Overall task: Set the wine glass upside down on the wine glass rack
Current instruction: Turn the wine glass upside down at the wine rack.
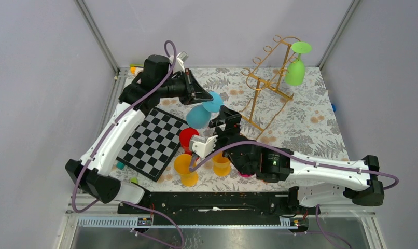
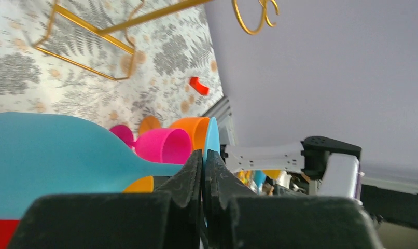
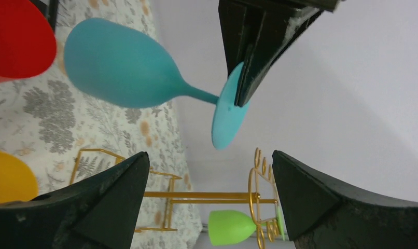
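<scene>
A blue wine glass (image 1: 199, 115) is held in the air on its side, over the floral mat. My left gripper (image 1: 203, 96) is shut on the rim of its round foot (image 2: 211, 136); the bowl (image 2: 51, 150) points away to the left in the left wrist view. My right gripper (image 1: 223, 122) is open and empty, just right of the bowl. In the right wrist view the blue glass (image 3: 119, 62) sits above the open jaws. The gold wire rack (image 1: 266, 83) stands at the back right. A green wine glass (image 1: 295, 71) hangs upside down on it and also shows in the right wrist view (image 3: 230, 226).
A chequered board (image 1: 152, 142) lies at the left. A red glass (image 1: 189, 137), two yellow cups (image 1: 185, 168) and a pink cup (image 2: 163, 145) stand near the front middle. A small red block (image 2: 198, 85) lies near the mat's edge.
</scene>
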`<move>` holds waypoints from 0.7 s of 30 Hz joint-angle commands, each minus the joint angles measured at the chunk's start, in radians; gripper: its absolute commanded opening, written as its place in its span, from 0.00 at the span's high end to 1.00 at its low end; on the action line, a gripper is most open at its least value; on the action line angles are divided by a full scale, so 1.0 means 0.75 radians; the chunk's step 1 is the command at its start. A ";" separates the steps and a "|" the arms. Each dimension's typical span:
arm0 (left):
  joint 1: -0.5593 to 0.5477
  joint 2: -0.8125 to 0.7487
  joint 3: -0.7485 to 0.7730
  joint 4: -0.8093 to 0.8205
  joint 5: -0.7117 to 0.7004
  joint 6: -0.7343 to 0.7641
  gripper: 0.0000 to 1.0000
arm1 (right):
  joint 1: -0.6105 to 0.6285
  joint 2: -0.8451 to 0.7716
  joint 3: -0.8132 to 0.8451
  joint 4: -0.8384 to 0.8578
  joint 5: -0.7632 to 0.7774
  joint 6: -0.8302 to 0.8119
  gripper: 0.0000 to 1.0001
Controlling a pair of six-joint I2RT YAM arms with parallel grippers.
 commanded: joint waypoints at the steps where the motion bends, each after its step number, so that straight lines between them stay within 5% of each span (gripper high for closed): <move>1: 0.030 -0.132 0.064 -0.047 -0.183 0.149 1.00 | 0.007 -0.033 0.138 -0.207 -0.136 0.319 0.06; 11: 0.040 -0.306 0.047 -0.106 -0.425 0.355 1.00 | -0.098 -0.015 0.331 -0.505 -0.498 0.784 0.07; 21: 0.041 -0.467 -0.145 0.089 -0.456 0.332 1.00 | -0.322 -0.014 0.530 -0.668 -0.918 1.164 0.00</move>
